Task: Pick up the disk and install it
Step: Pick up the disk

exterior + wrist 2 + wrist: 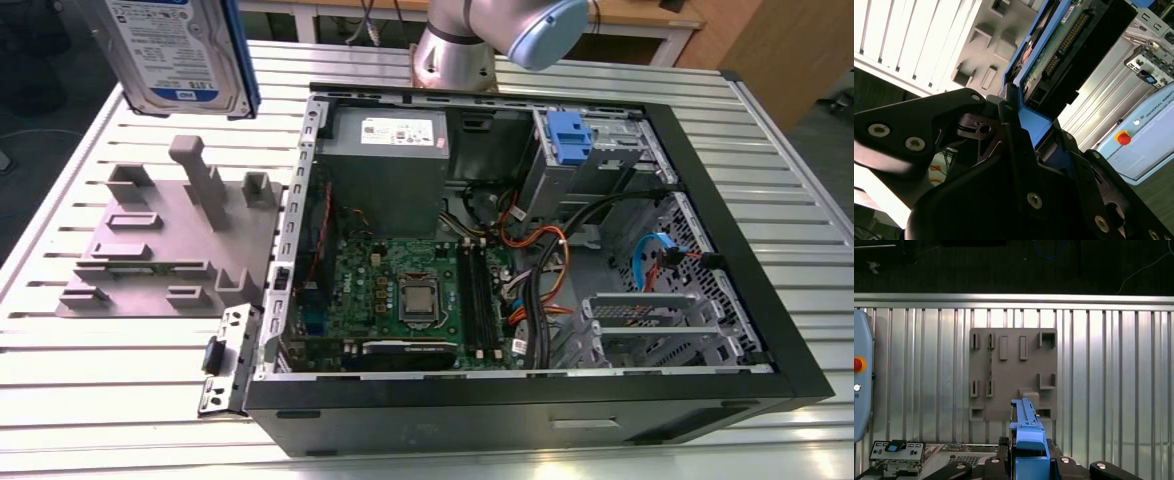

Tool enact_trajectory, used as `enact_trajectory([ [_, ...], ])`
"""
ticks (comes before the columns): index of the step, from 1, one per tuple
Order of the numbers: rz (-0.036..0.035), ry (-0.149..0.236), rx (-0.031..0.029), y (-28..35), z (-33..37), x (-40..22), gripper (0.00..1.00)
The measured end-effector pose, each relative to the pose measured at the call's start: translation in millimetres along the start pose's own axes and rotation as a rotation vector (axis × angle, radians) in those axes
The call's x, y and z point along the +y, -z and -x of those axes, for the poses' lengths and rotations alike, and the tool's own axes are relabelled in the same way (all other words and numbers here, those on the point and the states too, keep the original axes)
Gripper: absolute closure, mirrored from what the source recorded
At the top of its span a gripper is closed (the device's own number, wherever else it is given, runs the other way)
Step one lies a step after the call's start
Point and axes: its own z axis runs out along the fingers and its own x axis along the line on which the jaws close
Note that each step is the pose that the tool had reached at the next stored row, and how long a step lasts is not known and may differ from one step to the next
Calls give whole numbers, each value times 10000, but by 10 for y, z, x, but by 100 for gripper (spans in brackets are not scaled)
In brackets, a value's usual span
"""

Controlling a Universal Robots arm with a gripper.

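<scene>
Disk point(180, 50) hangs on edge well above the grey fixture plate point(160, 240) on the table point(120, 380), clamped by its blue rail in your part-open hand point(1029, 462); that narrow grip may let it twist or drop.

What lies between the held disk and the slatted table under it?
The grey fixture plate, seen below the disk in the first wrist view.
</scene>
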Motion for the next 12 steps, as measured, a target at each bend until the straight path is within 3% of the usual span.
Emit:
enact_trajectory([
  [12,0,0,0,1,-1,-60,64],
])
